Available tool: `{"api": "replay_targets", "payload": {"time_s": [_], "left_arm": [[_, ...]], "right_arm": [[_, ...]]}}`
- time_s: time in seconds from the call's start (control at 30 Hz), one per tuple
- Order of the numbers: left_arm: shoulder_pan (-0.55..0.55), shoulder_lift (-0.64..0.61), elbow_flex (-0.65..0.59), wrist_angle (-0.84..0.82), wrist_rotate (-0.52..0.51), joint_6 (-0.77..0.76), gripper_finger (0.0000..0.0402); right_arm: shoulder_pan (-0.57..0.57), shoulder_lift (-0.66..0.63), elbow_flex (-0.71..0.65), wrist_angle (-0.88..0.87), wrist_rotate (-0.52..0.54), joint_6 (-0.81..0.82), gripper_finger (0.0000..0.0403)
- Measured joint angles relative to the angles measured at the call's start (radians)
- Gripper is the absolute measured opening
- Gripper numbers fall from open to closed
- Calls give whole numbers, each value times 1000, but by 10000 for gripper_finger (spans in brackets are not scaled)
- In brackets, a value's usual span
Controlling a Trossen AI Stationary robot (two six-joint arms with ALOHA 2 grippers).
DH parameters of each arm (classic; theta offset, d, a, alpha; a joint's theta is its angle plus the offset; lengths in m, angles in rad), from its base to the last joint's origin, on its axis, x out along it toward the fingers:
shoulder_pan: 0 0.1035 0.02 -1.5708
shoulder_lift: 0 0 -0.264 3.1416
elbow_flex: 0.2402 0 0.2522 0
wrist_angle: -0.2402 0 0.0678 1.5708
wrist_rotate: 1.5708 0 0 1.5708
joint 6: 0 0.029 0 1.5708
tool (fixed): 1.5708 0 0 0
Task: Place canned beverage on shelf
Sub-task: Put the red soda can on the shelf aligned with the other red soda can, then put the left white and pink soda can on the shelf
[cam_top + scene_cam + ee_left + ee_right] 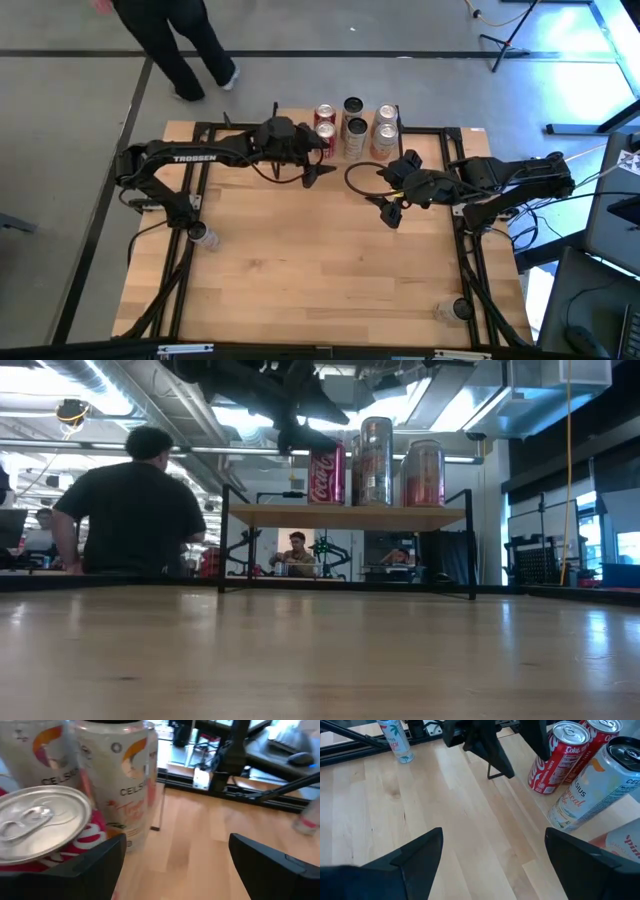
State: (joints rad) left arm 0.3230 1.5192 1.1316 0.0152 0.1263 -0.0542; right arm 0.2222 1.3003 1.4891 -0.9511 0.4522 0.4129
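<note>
The shelf (362, 135), a small light-wood board on thin black legs, is standing at the far edge of the tabletop (310, 270), and six canned beverages are sitting on it. In the high view, two red Coca-Cola cans (325, 128) are occupying its left end, a dark-topped Celsius can (353, 106) and another tall can (355, 135) are standing in the middle, and two pale cans (385, 130) are filling the right end. The low view is showing a red Coca-Cola can (327, 472), a tall can (376, 460) and a pinkish can (424, 473) upright on the board (345, 516). The left pincer (318, 165) is hovering just beside the Coca-Cola cans with its fingers (95, 865) spread apart and nothing between them; its wrist view is looking onto a silver can top (42, 822) and a Celsius can (125, 775). The right pincer (392, 212) is hanging over bare tabletop in front of the shelf, fingers (410, 857) likewise wide apart and empty. A light-coloured can is standing near the left arm's base. A person (135, 505) in a dark shirt is standing beyond the tabletop.
</note>
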Motion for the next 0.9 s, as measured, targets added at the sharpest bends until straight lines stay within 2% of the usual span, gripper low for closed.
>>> {"api": "replay_targets", "payload": {"time_s": [0.17,0.43,0.77,0.9], "left_arm": [[-24,-19,0,-8,68,-50,343],[-56,-196,0,-146,102,-48,343],[-76,-406,0,-617,104,4,343],[-113,-449,0,-787,100,-49,343]], "right_arm": [[0,0,0,-3,-3,0,337],[0,0,0,3,-18,1,337],[0,2,0,5,-8,0,337],[0,10,0,3,-9,-10,337]]}}
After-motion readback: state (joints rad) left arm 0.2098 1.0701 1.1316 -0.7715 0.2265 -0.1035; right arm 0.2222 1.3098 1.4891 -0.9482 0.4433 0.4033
